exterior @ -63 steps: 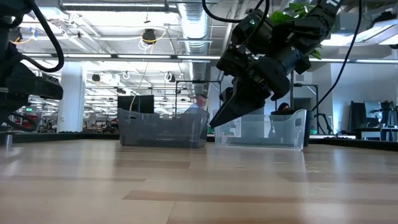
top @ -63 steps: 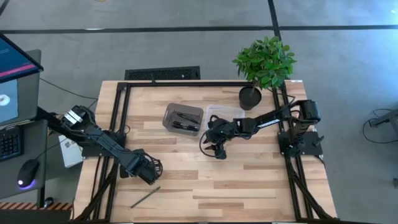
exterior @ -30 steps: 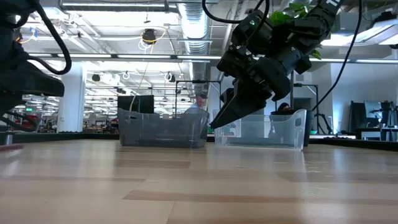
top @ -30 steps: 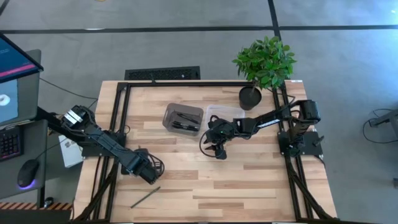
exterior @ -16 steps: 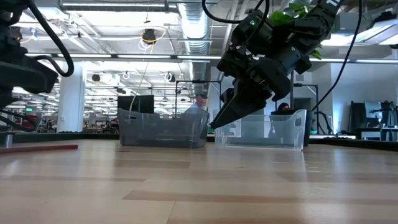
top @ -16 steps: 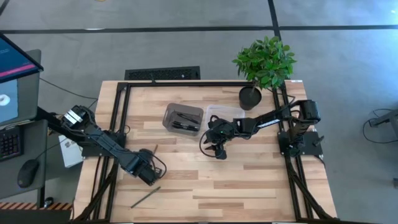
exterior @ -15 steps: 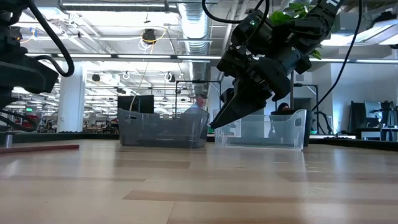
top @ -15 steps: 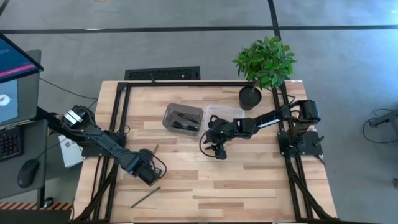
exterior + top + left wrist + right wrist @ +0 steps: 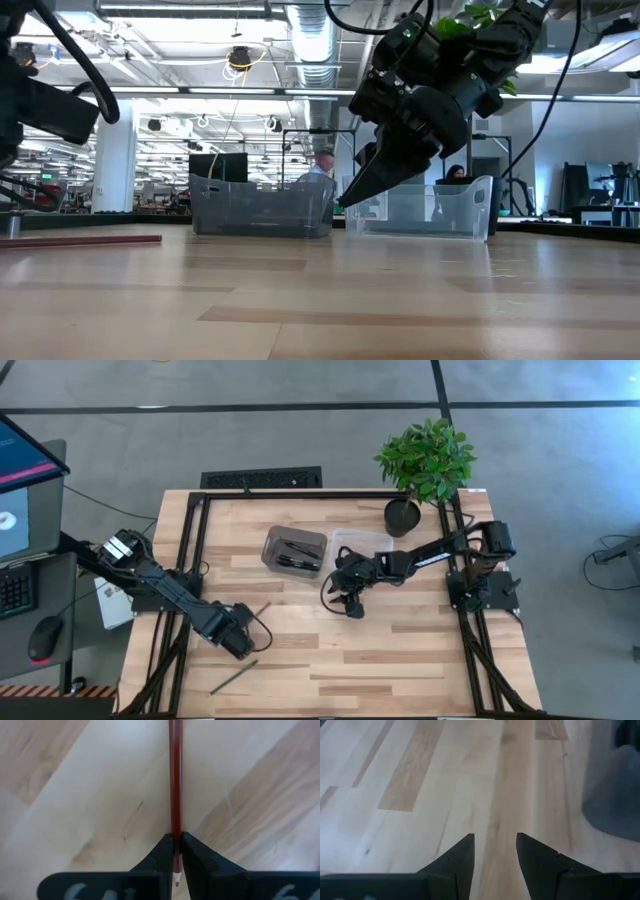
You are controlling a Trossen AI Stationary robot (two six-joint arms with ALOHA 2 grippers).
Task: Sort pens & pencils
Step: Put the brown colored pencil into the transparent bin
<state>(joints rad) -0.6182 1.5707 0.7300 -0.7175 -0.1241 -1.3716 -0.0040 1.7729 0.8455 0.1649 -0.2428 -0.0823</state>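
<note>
My left gripper (image 9: 247,626) is at the table's near left, shut on a thin red-brown pencil (image 9: 262,608). The pencil also shows in the left wrist view (image 9: 175,780) and as a low reddish line in the low view (image 9: 85,240). A second pencil (image 9: 233,678) lies flat on the table near the front edge. Black pens (image 9: 297,553) lie in the grey tray (image 9: 272,548) at the far middle. My right gripper (image 9: 352,608) hangs open and empty above the table (image 9: 494,851), just in front of the clear tray (image 9: 362,540). My left gripper pinches the pencil between its two fingertips (image 9: 162,850), close to the sharpened end (image 9: 176,876). The pencil runs along the fingers and sticks out past them toward the table's far right. It lies about level, low over the wood; whether it is clear of the table I cannot tell.
A potted plant (image 9: 425,460) stands at the far right corner. A black frame (image 9: 190,560) runs along the table's sides. The grey tray (image 9: 262,205) and the clear tray (image 9: 420,210) stand side by side at the back. Bare wood lies between the two grippers.
My left gripper has turned with the pencil, so that its free end has swung toward the table's right. In the low view the pencil has come in from the left and reached farther right. My right gripper has kept still.
</note>
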